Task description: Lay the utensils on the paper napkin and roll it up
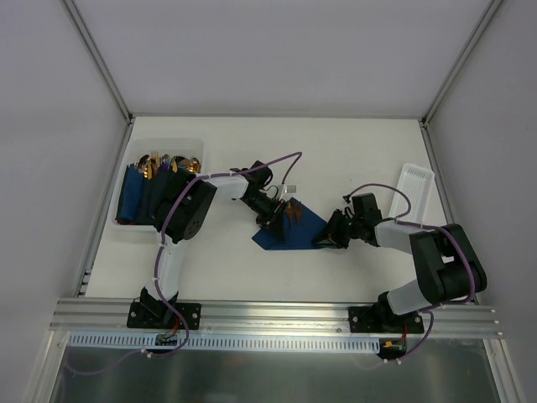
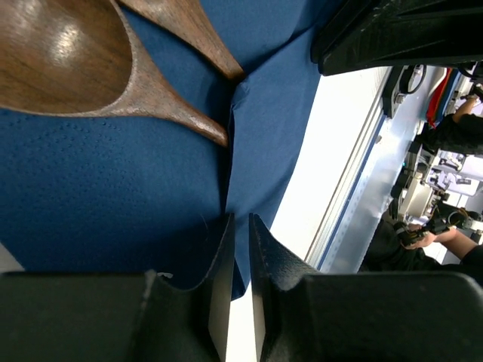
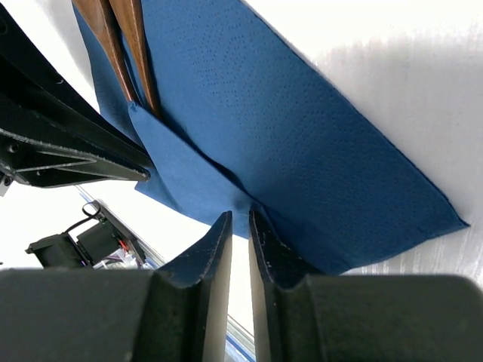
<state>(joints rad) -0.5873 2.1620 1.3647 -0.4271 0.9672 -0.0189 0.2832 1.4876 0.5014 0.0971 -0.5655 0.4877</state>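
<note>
The paper napkin [image 1: 289, 233] is lying skewed near the middle of the tabletop [image 1: 352, 151]. The utensils [image 1: 294, 211] are resting side by side on its far part, with a folded flap of the paper covering their slim ends. The left fingers [image 2: 223, 235] are coming in from the napkin's left side. They are drawn together to a thin slit, and the flap's crease is running into that slit, so they appear to be pinching the paper. The right fingers [image 3: 223, 230] are working at the napkin's right edge. They are closed just as narrowly, with the paper's edge entering the gap between them. A white bin [image 1: 126, 231] at the far left is holding more cutlery and napkins, and a white tray [image 1: 417, 180] is lying at the far right. The rolling seems to be only beginning, and the thin paper is running the main risk. If the two arms pull away from each other or turn at different rates, the sheet is likely to tear at the crease. A shallow pinch could let the flap slip free, and the smooth utensils could slide out of the loose fold.
</note>
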